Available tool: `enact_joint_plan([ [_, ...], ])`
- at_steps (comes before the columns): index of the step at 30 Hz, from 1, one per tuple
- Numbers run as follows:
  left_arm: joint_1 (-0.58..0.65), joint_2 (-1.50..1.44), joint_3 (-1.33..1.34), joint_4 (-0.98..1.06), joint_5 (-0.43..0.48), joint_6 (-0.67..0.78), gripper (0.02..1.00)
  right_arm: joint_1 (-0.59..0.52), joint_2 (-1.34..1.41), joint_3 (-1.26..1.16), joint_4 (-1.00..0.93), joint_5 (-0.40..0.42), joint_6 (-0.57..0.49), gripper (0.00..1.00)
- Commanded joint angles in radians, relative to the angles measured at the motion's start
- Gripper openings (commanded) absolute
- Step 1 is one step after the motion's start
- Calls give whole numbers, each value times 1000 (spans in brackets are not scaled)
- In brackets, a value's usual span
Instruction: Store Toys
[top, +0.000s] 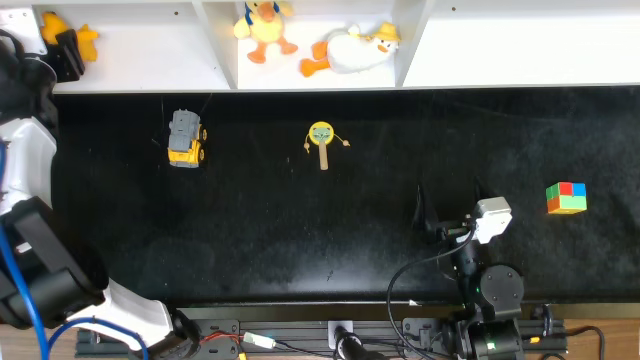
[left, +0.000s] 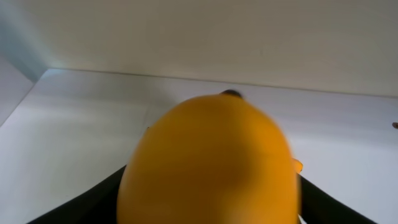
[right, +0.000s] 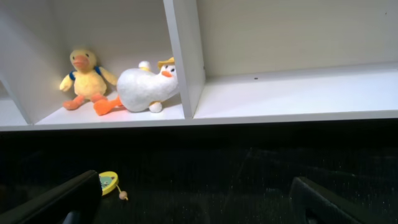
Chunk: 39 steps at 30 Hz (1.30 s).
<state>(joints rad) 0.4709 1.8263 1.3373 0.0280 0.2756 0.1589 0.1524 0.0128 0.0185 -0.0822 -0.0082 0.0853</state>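
Clamped in the left gripper (top: 66, 52), jaws closed on it: a yellow toy (left: 208, 162), already inside the shelf's (top: 225, 45) left bay. Looks rounded, soft and light. Probably squashes under the pads, so best pinched across the middle of the body.

Housed in the shelf's middle bay, side by side: a duck (top: 265, 25) and a goose (top: 350, 48).

Waiting in front of the shelf: a truck (top: 185, 137), a rattle (top: 321, 140) and a cube (top: 566, 198), likely stiff, light plastic. Better taken across flat sides, or by the rattle's handle.

Parked well in front of the shelf's right bay, jaws spread and holding nothing: the right gripper (top: 447, 205).
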Motion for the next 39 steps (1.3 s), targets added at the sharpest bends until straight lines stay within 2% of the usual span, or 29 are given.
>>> enact_joint_plan([
  [1,-15,23,26,6,-8,-8,770,6,-9,-14,5,5,-3,996],
  [5,-28,23,26,32,-8,-9,890,6,-9,-14,5,5,-3,996],
  [9,-31,23,26,66,-8,-39,917,6,-9,-14,5,5,-3,996],
  [14,-33,23,26,80,-8,-38,998,6,-9,-14,5,5,-3,993],
  [24,-32,-24,26,18,-23,-42,998,6,-9,-14,5,5,-3,996],
  [32,-32,-185,26,-237,-171,-33,996,6,-9,-14,5,5,-3,993],
  [39,-35,-332,26,-565,-173,-30,996,6,-9,-14,5,5,-3,996],
])
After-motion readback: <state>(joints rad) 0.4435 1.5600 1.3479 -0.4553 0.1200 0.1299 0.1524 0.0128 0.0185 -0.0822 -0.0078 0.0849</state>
